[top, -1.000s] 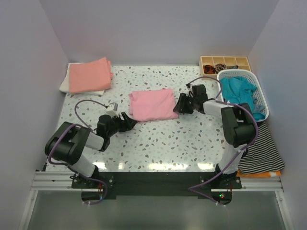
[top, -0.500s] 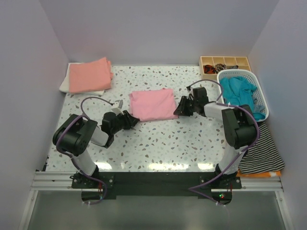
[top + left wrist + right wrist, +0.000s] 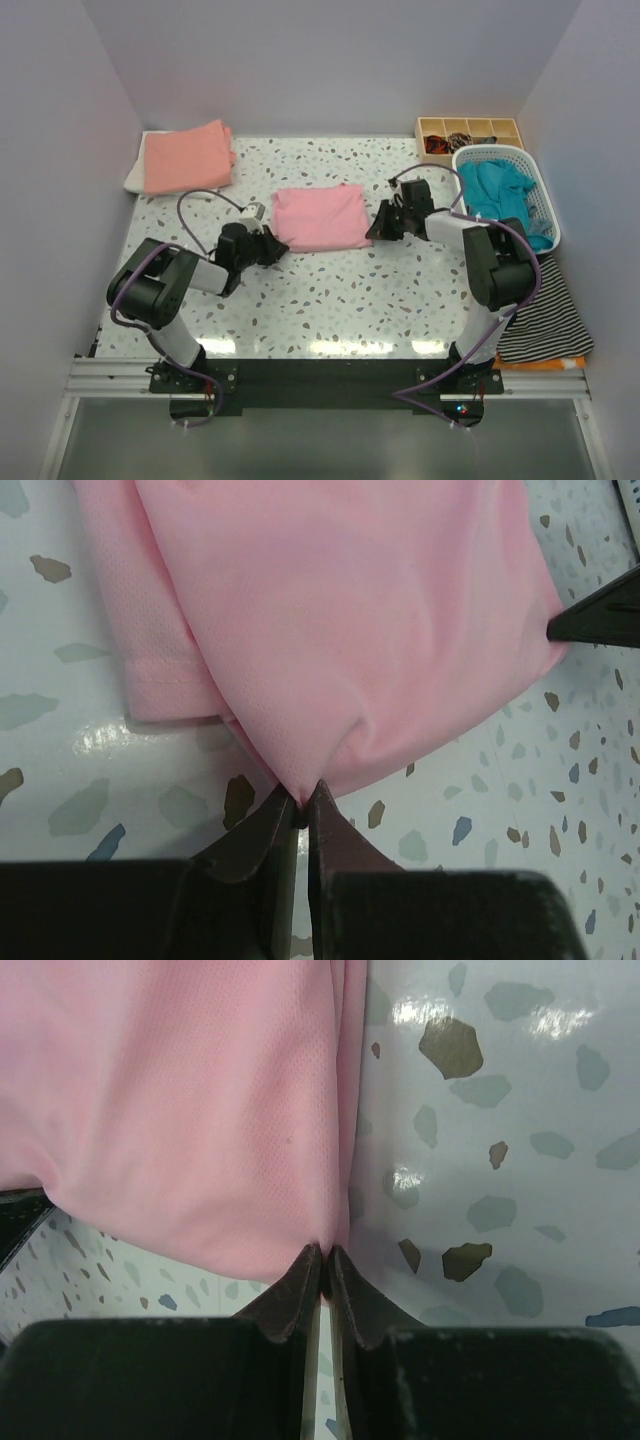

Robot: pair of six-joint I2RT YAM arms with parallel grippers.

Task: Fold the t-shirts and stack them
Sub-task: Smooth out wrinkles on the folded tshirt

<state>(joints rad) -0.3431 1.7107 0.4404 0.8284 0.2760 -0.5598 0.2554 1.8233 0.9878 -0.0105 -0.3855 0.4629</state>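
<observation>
Top external view: the pink tee (image 3: 320, 218) lies folded at the middle of the table (image 3: 340, 290). The left gripper (image 3: 272, 245) meets its 8 o'clock corner and the right gripper (image 3: 378, 222) its 4 o'clock corner. At the table's 10 o'clock a salmon tee (image 3: 187, 156) rests on a white tee (image 3: 133, 178). At 2 o'clock a teal tee (image 3: 497, 190) fills a basket (image 3: 545, 215), and a striped cloth (image 3: 545, 315) lies at 4 o'clock.

Left wrist view: the left gripper (image 3: 300, 815) is pinched together on a puckered point of the pink tee (image 3: 350, 630), which spreads toward 12 o'clock. The right gripper's dark tip (image 3: 600, 615) touches the fabric at 3 o'clock.

Right wrist view: the right gripper (image 3: 323, 1260) is clamped on the pink tee (image 3: 180, 1110) at its edge, with the cloth filling 9 to 12 o'clock.
</observation>
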